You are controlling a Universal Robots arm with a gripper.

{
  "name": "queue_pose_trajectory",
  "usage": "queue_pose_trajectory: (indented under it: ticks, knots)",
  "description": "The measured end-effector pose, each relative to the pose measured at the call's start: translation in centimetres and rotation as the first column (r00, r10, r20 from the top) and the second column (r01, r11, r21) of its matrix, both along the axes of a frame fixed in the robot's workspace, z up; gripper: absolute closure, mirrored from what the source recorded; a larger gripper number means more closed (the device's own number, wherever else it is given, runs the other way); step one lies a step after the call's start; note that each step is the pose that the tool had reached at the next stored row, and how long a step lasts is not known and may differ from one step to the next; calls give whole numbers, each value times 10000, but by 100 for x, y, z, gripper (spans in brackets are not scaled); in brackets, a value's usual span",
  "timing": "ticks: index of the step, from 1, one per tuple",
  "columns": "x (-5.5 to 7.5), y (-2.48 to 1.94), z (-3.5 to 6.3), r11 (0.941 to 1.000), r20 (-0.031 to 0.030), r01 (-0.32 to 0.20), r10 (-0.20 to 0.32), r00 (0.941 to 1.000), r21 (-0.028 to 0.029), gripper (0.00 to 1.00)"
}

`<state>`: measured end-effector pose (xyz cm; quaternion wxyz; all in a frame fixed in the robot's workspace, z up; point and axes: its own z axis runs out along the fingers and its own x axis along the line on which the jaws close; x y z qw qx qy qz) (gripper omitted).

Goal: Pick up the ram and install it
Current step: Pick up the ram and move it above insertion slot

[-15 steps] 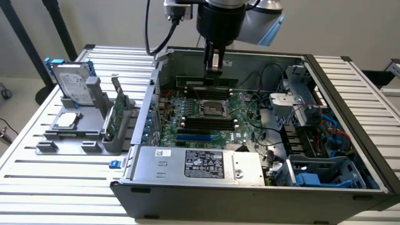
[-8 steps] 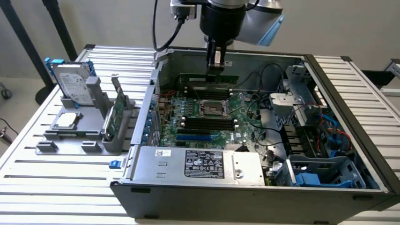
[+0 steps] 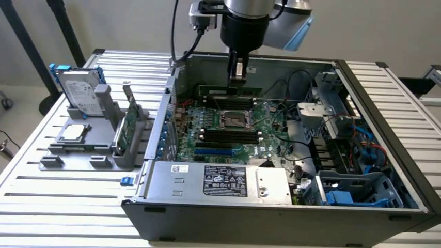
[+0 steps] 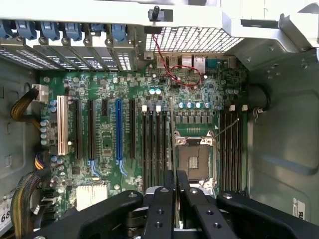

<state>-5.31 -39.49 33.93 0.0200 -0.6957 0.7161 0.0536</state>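
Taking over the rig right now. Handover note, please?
Gripper: jaws shut on the ram, gripped at its upper edge.
Ram: inside the open case, level over the motherboard, by the black slots beside the processor socket.
Done: pickup.
Left: seating it. It has not entered a slot yet.

table [image 3: 62, 199]: ribbed silvery metal, matt; computer case [image 3: 276, 219]: dark grey metal, matt paint; power supply [image 3: 172, 183]: bare sheet metal, paper label; motherboard [image 4: 199, 89]: green circuit board, slight sheen; ram [image 3: 214, 89]: dark-green board; gripper [image 4: 175, 174]: matt black, smooth; part holder [image 3: 76, 157]: grey matt plastic; drive clips [image 3: 341, 199]: blue plastic, glossy
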Motion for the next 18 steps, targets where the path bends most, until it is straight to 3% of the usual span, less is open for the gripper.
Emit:
queue_pose_trajectory:
  ticks: [5, 12, 18]
  knots:
    - [9, -1, -84, 10000, 2, 1, -1, 10000, -47, 86]
    - [16, -19, -142, 9995, 24, 25, -25, 10000, -301, 86]
    - [20, -35, -212, 9993, 75, 171, -169, 9998, -335, 86]
